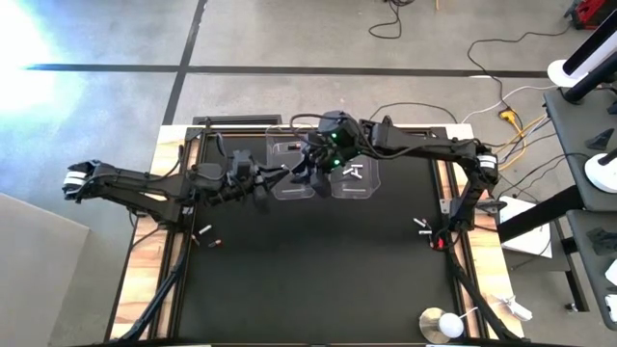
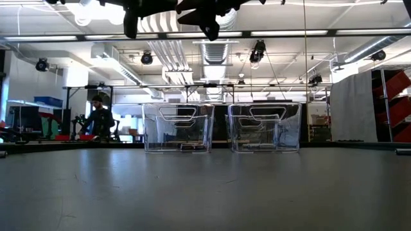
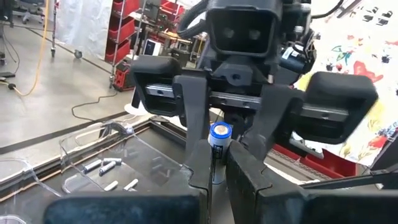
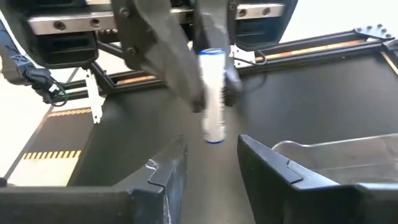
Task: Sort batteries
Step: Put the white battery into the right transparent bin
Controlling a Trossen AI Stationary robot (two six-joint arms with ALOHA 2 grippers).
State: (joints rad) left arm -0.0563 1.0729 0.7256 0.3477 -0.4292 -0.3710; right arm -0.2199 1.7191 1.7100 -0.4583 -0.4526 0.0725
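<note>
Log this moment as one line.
phase: likely mid-air handover | left end effector: shut on battery | right end effector: open, facing battery | tubs: below, loose batteries inside one

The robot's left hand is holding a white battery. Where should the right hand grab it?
The free blue-ringed end of the battery, which sticks out past the left gripper. The open right gripper faces that end, so it likely should come straight on, fingers either side of the round body.
</note>
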